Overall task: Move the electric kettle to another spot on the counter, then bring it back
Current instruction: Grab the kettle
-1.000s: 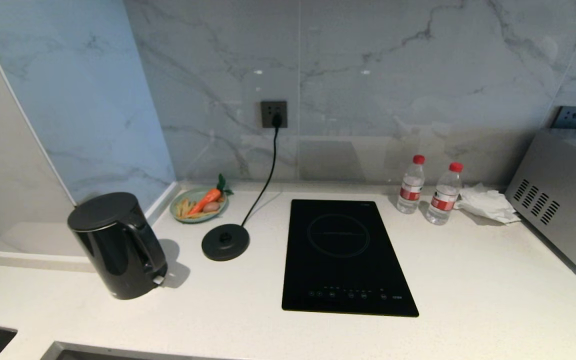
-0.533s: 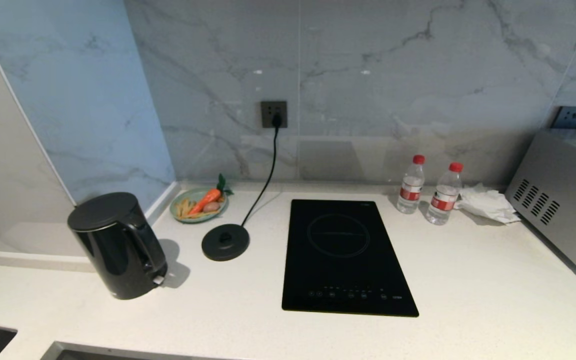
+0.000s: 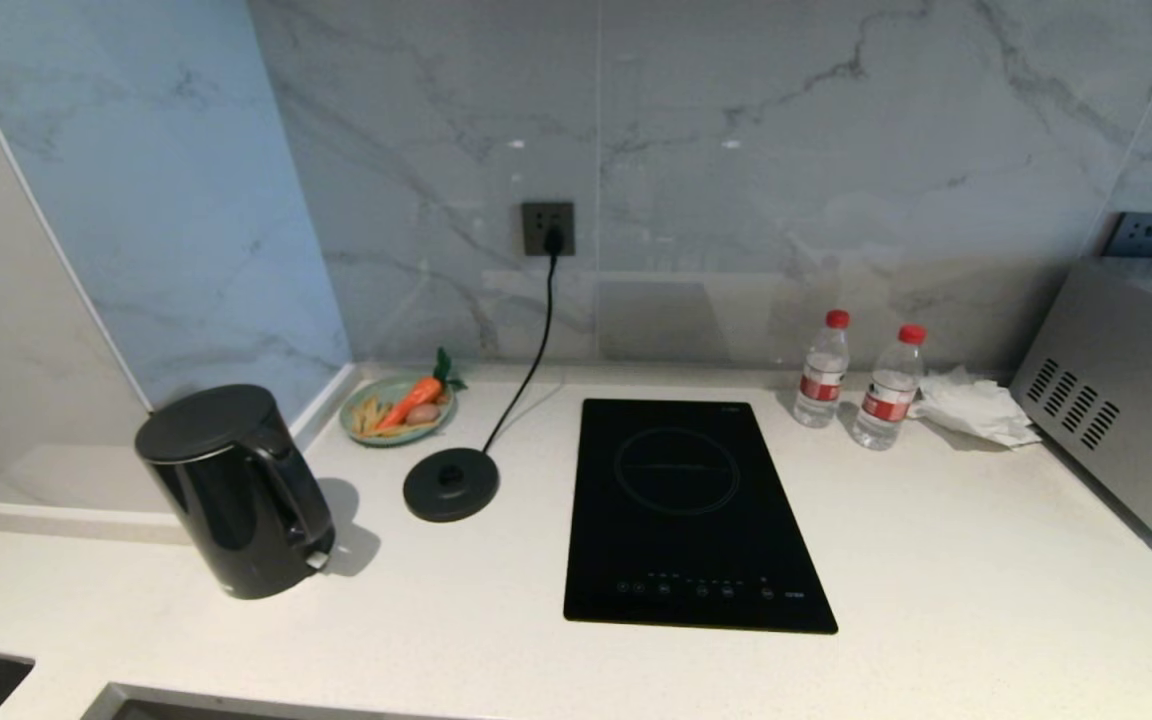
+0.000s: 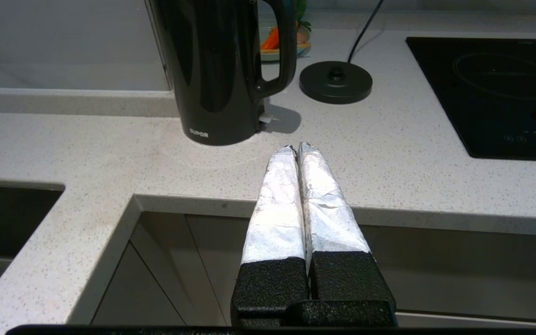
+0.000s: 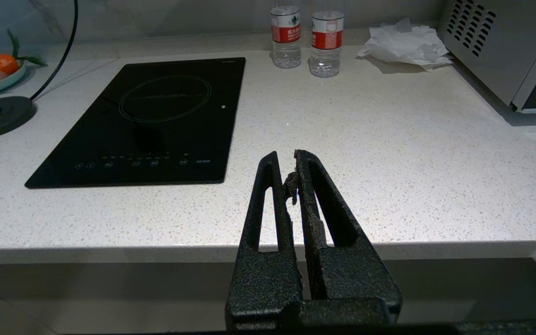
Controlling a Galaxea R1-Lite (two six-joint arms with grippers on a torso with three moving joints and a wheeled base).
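My left claw [image 4: 297, 148] is pressed shut and empty; the electric kettle [image 4: 219, 70] stands upright on the desk [image 4: 389, 153] just ahead of it, off its base disc [image 4: 336, 82]. My right claw [image 5: 291, 172] is shut too, parked. I judge nothing is grasped yet; both moves look left.

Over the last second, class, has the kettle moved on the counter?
No. In the head view the kettle stands on the counter in the same spot, just as far to the left of the round base disc.
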